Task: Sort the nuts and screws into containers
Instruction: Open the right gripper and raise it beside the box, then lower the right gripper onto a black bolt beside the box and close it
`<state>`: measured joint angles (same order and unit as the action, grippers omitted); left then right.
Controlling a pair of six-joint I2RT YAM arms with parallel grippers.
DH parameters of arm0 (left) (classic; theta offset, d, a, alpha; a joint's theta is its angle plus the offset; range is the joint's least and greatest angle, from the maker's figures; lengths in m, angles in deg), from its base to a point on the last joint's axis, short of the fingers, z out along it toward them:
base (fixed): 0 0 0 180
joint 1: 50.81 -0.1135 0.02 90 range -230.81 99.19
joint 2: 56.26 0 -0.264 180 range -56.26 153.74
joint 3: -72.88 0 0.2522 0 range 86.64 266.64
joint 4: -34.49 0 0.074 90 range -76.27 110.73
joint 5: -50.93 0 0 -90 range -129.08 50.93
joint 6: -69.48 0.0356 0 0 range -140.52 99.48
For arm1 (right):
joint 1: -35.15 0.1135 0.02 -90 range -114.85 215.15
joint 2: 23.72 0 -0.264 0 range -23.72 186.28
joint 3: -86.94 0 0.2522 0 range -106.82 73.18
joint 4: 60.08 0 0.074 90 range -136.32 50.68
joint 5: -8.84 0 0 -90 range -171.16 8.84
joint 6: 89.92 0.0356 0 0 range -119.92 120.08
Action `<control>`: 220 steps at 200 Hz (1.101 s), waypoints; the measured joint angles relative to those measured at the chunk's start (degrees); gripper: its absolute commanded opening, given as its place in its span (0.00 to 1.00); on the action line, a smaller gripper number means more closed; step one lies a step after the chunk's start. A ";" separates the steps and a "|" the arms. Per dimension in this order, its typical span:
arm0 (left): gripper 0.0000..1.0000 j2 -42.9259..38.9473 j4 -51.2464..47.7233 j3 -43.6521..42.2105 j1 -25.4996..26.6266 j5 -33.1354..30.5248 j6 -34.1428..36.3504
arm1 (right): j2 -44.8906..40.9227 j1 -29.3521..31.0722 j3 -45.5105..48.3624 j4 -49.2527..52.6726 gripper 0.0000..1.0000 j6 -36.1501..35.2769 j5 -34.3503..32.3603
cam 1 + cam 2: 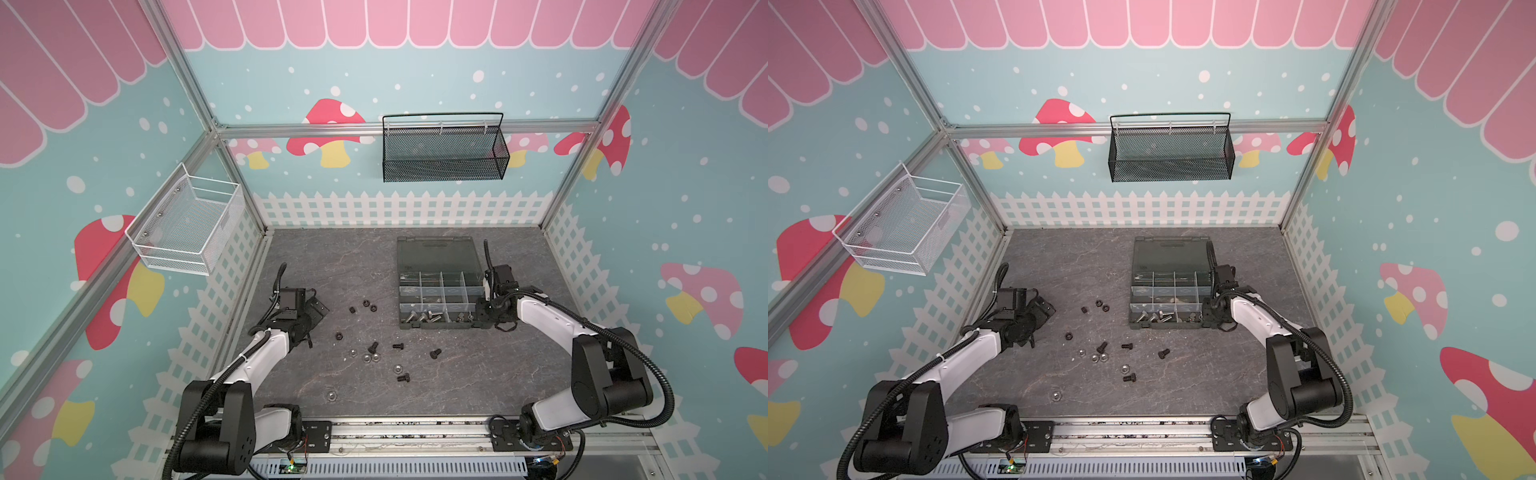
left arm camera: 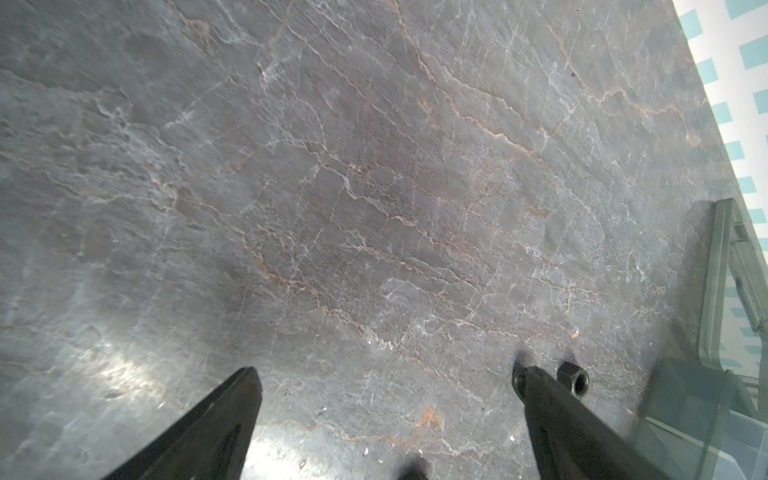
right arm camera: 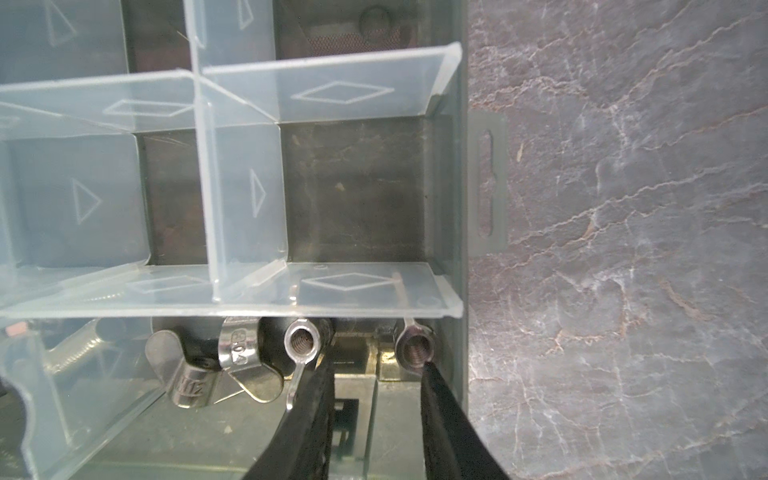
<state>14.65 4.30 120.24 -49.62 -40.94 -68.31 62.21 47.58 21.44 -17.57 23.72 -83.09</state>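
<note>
Eyeballing the right gripper (image 3: 378, 363) first: it's down in the lower-right corner compartment (image 3: 365, 305) of the box (image 1: 436, 255). The jaws are parted a bit with nothing between them, so I'd call it let go. A silver nut (image 3: 413, 347) sits right at one fingertip, against the outer wall, with more wing nuts (image 3: 232, 353) beside it. The silver screws (image 1: 422, 318) are in the compartment left of that.

The left gripper (image 2: 386, 374) is spread wide and empty, hanging over the counter (image 1: 332, 257) just left of the black nuts (image 1: 366, 303).

What could go wrong, I reckon:
- Pulling the right one out at an angle could hook the clear divider (image 3: 245, 199) or drag that nut up the wall, and the box looks light enough to skid.
- Those black nuts lie bunched together, so going for one could knock its neighbours rolling.

Room-wise, the black screws (image 1: 435, 353) and loose silver nuts (image 1: 371, 357) are scattered mid-counter. One stray nut (image 1: 331, 395) sits near the front rail (image 1: 415, 430) at the bottom of the frame, where a nudge might send it off. The upper-left counter is bare, and there's bare counter right of the box too, though the right arm lies across it.
</note>
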 measured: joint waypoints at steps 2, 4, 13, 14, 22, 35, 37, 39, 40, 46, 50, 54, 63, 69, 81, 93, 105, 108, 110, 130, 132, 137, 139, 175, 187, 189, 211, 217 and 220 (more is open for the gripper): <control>1.00 0.00 0.00 0.00 0.00 0.00 0.02 | -0.13 0.00 0.00 0.02 0.39 0.02 -0.02; 1.00 0.00 0.00 0.00 0.00 0.00 0.00 | -0.24 0.00 0.00 0.04 0.40 -0.02 -0.02; 1.00 0.00 0.00 0.00 0.00 0.00 0.00 | -1.11 0.00 -0.02 0.24 0.40 0.00 0.02; 1.00 0.00 0.00 0.00 0.00 0.00 0.02 | -1.18 0.00 -0.02 0.24 0.40 0.00 0.02; 1.00 0.00 0.00 0.00 0.00 0.00 0.02 | -2.08 0.00 -0.04 0.39 0.41 0.02 0.02; 1.00 0.00 0.00 0.00 0.00 0.00 0.00 | -3.69 0.11 -0.20 0.61 0.41 0.04 0.07; 1.00 0.00 0.00 0.00 0.00 0.00 0.02 | -3.98 0.17 -0.20 0.66 0.41 0.04 0.09; 1.00 0.00 0.00 0.00 0.00 0.00 0.02 | -4.22 0.24 -0.24 0.66 0.41 0.04 0.09; 1.00 0.00 0.00 0.00 0.00 0.00 0.00 | -4.33 0.28 -0.26 0.68 0.41 0.04 0.09; 1.00 0.00 0.00 0.00 0.00 0.00 0.00 | -5.09 0.48 -0.44 0.85 0.41 0.20 0.09; 1.00 0.00 0.00 0.00 0.00 0.00 0.00 | -5.53 0.74 -0.57 0.94 0.41 0.22 0.04; 1.00 0.00 0.00 0.00 0.00 0.00 0.00 | -5.90 0.94 -0.72 0.96 0.41 0.28 0.07; 1.00 0.00 0.00 0.00 0.00 0.00 0.00 | -6.58 1.79 -1.25 1.22 0.42 0.44 0.02; 1.00 0.00 0.00 0.00 0.00 -0.02 0.00 | -6.88 2.51 -1.68 1.33 0.41 0.59 -0.02; 1.00 0.00 0.00 0.00 0.00 -0.02 0.00 | -7.15 4.20 -2.75 1.73 0.41 0.90 -0.39; 1.00 0.00 0.00 0.00 0.00 0.00 0.00 | -7.15 6.19 -3.91 2.19 0.41 1.22 -1.03; 1.00 0.00 0.00 0.00 0.00 0.00 0.00 | -7.13 8.50 -5.25 3.04 0.41 1.66 -1.90; 1.00 0.00 0.00 0.00 0.00 0.00 0.02 | -7.04 9.11 -5.57 3.23 0.41 1.77 -2.10; 1.00 0.00 0.00 0.00 0.00 -0.02 0.00 | -7.02 9.51 -5.81 3.37 0.41 1.86 -2.32; 1.00 0.00 0.00 0.00 0.00 0.00 0.00 | -6.16 13.16 -7.85 4.20 0.41 2.89 -3.61; 1.00 0.00 0.02 0.00 0.00 0.00 0.00 | -6.08 13.51 -8.00 4.31 0.41 3.04 -3.72; 1.00 0.00 0.02 0.00 0.00 0.00 0.02 | -5.75 14.40 -8.31 4.55 0.41 3.37 -3.93; 1.00 0.00 0.00 0.00 0.00 0.00 0.00 | -5.62 14.73 -8.41 4.61 0.41 3.54 -4.04; 1.00 0.00 0.02 0.00 0.00 0.00 0.00 | -2.60 20.79 -8.85 6.69 0.41 7.72 -4.74; 1.00 0.00 0.02 0.00 0.00 0.00 0.02 | -1.66 23.23 -8.85 7.28 0.42 9.44 -4.72; 1.00 0.00 0.02 0.00 0.00 0.00 0.00 | -1.57 23.58 -8.85 7.32 0.42 9.66 -4.79; 1.00 0.00 0.20 0.00 0.00 0.02 0.02 | -0.13 28.37 -8.85 8.00 0.43 12.98 -4.83; 1.00 0.02 0.33 0.00 0.00 0.07 0.02 | 0.33 29.59 -8.85 8.13 0.43 13.94 -4.81; 1.00 0.02 0.42 0.00 0.00 0.09 0.02 | 0.59 30.08 -8.85 8.15 0.43 14.43 -4.76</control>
<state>14.67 4.72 120.24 -49.62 -40.86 -68.29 62.80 77.65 12.58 -9.42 38.15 -87.86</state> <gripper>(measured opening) 0.991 0.424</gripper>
